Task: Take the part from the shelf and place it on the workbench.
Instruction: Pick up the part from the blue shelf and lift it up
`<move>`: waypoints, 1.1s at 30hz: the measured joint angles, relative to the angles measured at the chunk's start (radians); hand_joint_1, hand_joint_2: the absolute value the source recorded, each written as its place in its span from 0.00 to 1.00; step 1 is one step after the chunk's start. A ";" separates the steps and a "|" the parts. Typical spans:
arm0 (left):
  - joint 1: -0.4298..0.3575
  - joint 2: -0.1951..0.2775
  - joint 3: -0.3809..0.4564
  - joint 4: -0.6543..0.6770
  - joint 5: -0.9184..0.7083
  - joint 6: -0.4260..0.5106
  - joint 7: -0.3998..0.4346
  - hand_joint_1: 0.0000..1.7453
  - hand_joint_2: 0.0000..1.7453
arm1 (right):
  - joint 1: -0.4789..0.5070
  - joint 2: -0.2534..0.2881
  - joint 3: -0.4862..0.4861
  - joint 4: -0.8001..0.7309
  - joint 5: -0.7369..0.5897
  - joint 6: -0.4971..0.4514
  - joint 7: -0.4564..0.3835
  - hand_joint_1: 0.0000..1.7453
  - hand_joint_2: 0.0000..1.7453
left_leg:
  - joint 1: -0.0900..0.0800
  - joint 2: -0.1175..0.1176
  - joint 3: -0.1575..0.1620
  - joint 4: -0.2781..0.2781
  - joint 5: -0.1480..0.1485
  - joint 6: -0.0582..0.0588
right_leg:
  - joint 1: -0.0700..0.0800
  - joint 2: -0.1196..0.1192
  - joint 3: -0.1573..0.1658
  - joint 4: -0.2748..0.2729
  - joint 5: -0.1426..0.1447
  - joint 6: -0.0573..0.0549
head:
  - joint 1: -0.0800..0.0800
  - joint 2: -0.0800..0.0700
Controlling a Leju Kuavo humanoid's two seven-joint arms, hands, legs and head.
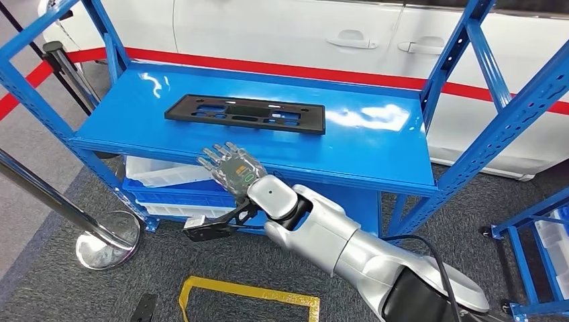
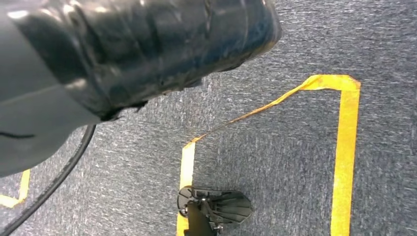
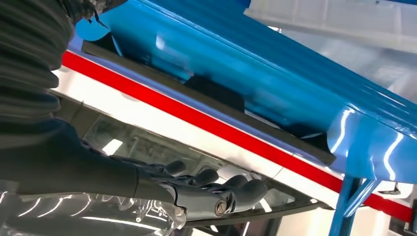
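Just ahead of the right hand [image 1: 231, 169], fingers spread w/ nothing held, the part [image 1: 245, 113] lies flat on the shelf [image 1: 376, 151], just beyond the fingertips. Risk: it's thin and flat (little to hook), so fingers may just shove it back.

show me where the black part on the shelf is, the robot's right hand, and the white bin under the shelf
black part [image 1: 245, 113]: head view, middle of the flat frame lying on the blue shelf.
right hand [image 1: 231, 169]: head view, back of the hand, at the shelf's front edge.
white bin [image 1: 161, 174]: head view, its rim below the shelf.
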 joint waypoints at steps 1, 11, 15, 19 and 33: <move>0.001 0.000 0.000 0.000 0.000 0.000 0.000 0.00 0.00 | 0.000 0.000 0.000 0.000 0.000 0.000 0.000 0.00 1.00 | 0.001 -0.001 0.006 0.002 -0.006 -0.003 | -0.002 0.000 0.022 -0.057 0.039 0.000 | 0.000 0.000; -0.003 -0.001 0.001 0.000 0.008 0.000 -0.002 0.00 0.00 | -0.002 0.009 0.000 -0.013 0.005 -0.001 0.000 0.00 1.00 | 0.003 -0.001 -0.061 0.158 -0.092 -0.051 | 0.001 0.006 0.117 -0.215 0.063 -0.051 | -0.007 0.000; 0.004 -0.001 0.001 0.000 0.008 0.000 -0.002 0.00 0.00 | 0.009 0.011 0.001 -0.014 0.005 0.000 0.000 0.00 1.00 | 0.003 -0.001 -0.152 0.255 -0.069 -0.050 | 0.009 0.009 0.135 -0.213 0.046 -0.058 | -0.007 0.000; 0.002 -0.001 0.001 0.000 0.008 0.000 -0.002 0.00 0.00 | 0.009 0.012 0.001 -0.014 0.005 0.000 0.000 0.00 1.00 | -0.007 -0.001 -0.066 0.036 0.044 -0.032 | 0.014 0.011 0.153 -0.210 0.027 -0.047 | -0.006 0.000; 0.001 -0.004 0.001 0.000 0.007 -0.001 -0.010 0.00 0.00 | 0.016 0.014 0.001 -0.012 0.015 -0.006 0.000 0.00 1.00 | -0.005 -0.006 -0.005 0.012 -0.007 -0.008 | 0.002 0.006 0.060 -0.138 0.068 -0.009 | -0.003 0.000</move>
